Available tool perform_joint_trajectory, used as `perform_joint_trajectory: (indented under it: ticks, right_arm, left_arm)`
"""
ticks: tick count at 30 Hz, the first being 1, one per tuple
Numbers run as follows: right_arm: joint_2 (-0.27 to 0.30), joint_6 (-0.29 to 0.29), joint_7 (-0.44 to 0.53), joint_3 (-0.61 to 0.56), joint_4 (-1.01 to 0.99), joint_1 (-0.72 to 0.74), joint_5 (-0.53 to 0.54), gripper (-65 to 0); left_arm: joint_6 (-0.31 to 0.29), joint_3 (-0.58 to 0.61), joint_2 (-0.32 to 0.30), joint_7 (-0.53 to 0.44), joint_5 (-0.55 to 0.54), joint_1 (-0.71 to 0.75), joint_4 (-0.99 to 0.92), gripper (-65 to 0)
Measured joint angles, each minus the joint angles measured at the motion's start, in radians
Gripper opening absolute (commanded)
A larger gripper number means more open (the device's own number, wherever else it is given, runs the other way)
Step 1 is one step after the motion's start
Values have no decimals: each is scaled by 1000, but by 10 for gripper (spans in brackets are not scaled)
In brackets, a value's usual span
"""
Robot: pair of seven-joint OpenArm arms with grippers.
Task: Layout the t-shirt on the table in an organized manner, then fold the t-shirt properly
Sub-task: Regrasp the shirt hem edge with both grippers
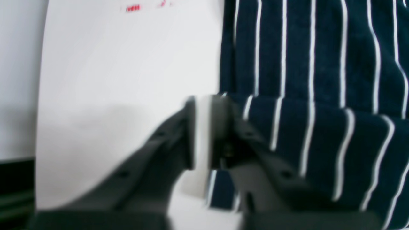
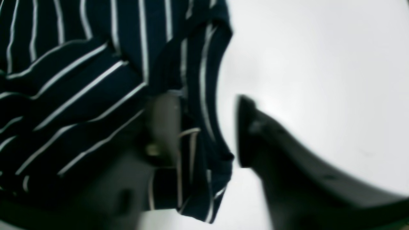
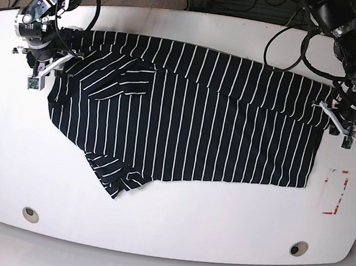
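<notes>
The dark striped t-shirt (image 3: 197, 122) lies spread across the white table (image 3: 170, 231), with one sleeve folded in at the front left. My left gripper (image 1: 207, 105) is at the shirt's right edge (image 1: 313, 95), seen in the base view as the gripper (image 3: 338, 118) on the right. Its fingers are pressed together, and fabric lies below them. My right gripper (image 2: 204, 102) straddles the shirt's left edge (image 2: 198, 64), at the base view's far left (image 3: 44, 67). Its jaws stand apart, with the hem between them and a gap to the outer finger (image 2: 246, 131).
A red-marked rectangle (image 3: 337, 192) sits on the table right of the shirt's lower corner. Two metal-ringed holes (image 3: 30, 214) (image 3: 298, 248) lie near the front edge. Cables and both arm bases crowd the back edge.
</notes>
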Motion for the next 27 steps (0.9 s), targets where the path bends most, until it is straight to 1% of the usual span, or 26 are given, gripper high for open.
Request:
perform_joint_trajectory:
  ticks: [1, 3, 5, 8, 12, 16, 21, 22, 23, 27]
  right_arm:
    - [2, 0, 0, -7, -6, -3, 1, -650]
    - [9, -2, -1, -34, -13, -14, -7, -650]
    - [18, -3, -1, -64, -20, -32, -10, -634]
    - [13, -3, 0, -101, -24, -52, -7, -636]
    - [3, 2, 8, -116, -58, -56, 11, -636]
    - [14, -3, 56, -113, -127, -57, -8, -636]
    - [20, -3, 153, -115, -224, -74, -4, -636]
    - [20, -7, 191, -116, -245, -77, 0, -636]
    - [26, -3, 212, -116, -262, -77, 19, -636]
    - [61, 5, 275, -116, -327, -70, 30, -636]
  left_arm:
    - [-3, 3, 6, -7, -8, 3, -2, -650]
    - [-6, 5, 14, -12, -18, 11, -13, -650]
    - [-8, 4, 18, -10, -11, 14, -34, -650]
    - [-5, 2, 11, -4, -5, 17, -70, -650]
    - [3, -5, 3, -2, 2, 29, -85, -650]
    - [2, -5, 5, -2, 2, 45, -84, -650]
    - [-1, -4, 6, -3, -6, 55, -68, -650]
    - [-1, -4, 5, -3, -5, 56, -65, -650]
    - [0, -4, 3, -3, -5, 57, -63, -650]
    - [2, -5, -1, -2, 0, 62, -63, -650]
